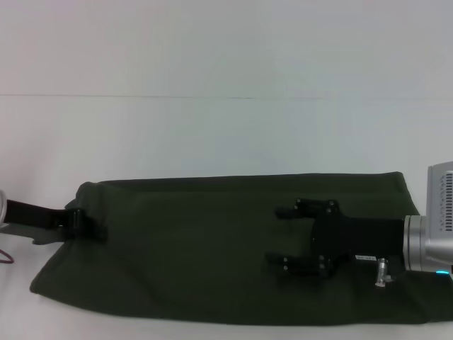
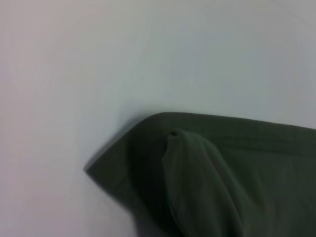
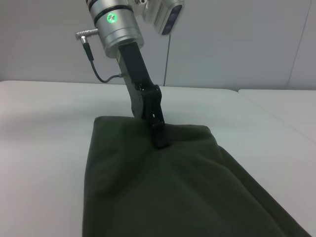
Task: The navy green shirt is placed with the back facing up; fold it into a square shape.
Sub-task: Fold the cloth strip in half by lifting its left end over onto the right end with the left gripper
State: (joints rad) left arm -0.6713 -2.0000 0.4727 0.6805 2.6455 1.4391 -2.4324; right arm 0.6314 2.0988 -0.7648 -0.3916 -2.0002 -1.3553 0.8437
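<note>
The navy green shirt (image 1: 198,241) lies as a long, flat band across the white table, plain side up. My left gripper (image 1: 86,225) is at the band's left end, shut on the cloth edge. The right wrist view shows it from afar, pinching that edge (image 3: 161,137) and holding it slightly raised. A small raised fold of the shirt (image 2: 197,168) shows in the left wrist view. My right gripper (image 1: 279,235) hovers over the right half of the shirt, open, with nothing between its fingers.
The white table (image 1: 212,134) stretches bare behind the shirt. The shirt's front edge lies close to the table's near edge. A thin cable (image 1: 6,256) hangs by the left arm.
</note>
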